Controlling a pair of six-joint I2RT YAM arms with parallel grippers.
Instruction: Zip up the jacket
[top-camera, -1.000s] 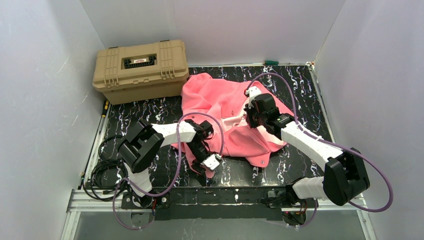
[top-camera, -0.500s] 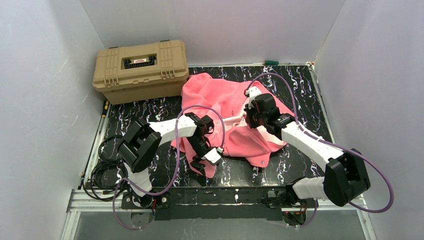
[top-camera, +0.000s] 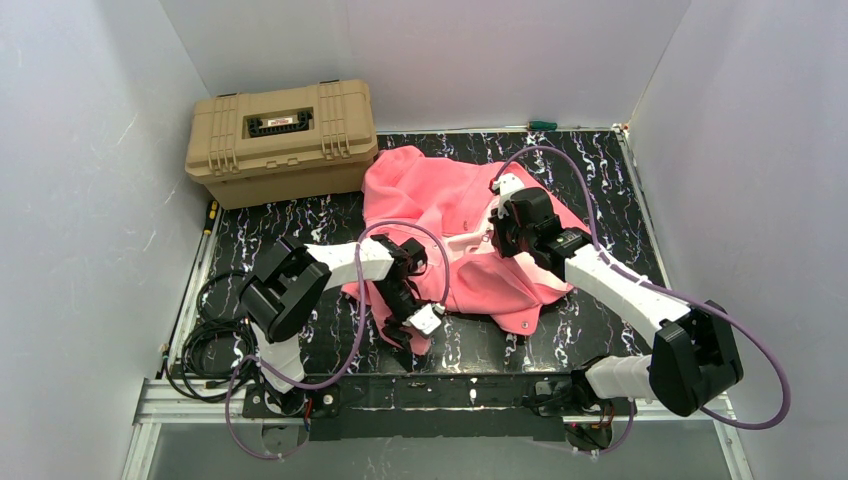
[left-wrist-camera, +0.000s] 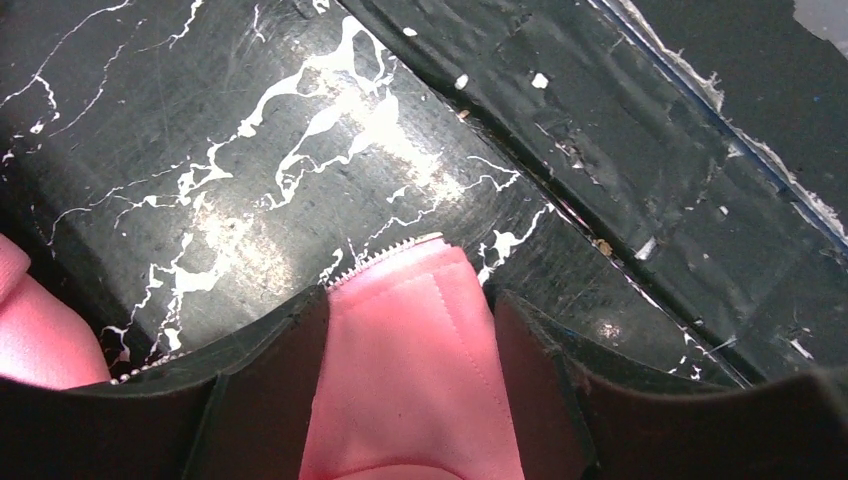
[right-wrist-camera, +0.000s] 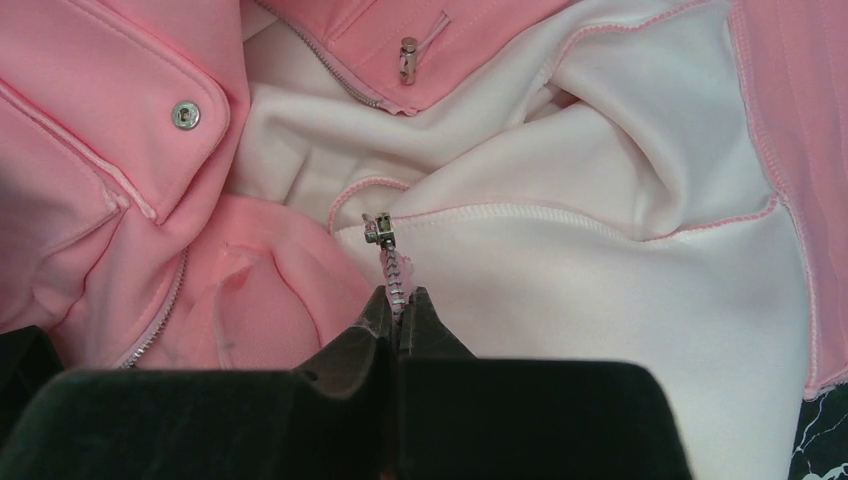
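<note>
Top external — tan case (top-camera: 283, 140) label unreadable — jacket (top-camera: 450, 215) unzipped.

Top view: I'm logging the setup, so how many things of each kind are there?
Salmon-pink hooded fabric jacket: 1
Tan hard plastic case: 1
White-and-black robot arms: 2, left tool, right tool
Total: 4

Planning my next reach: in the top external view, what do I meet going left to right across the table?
Black cable coil → tan case → left gripper → jacket → right gripper → green-handled tool.
</note>
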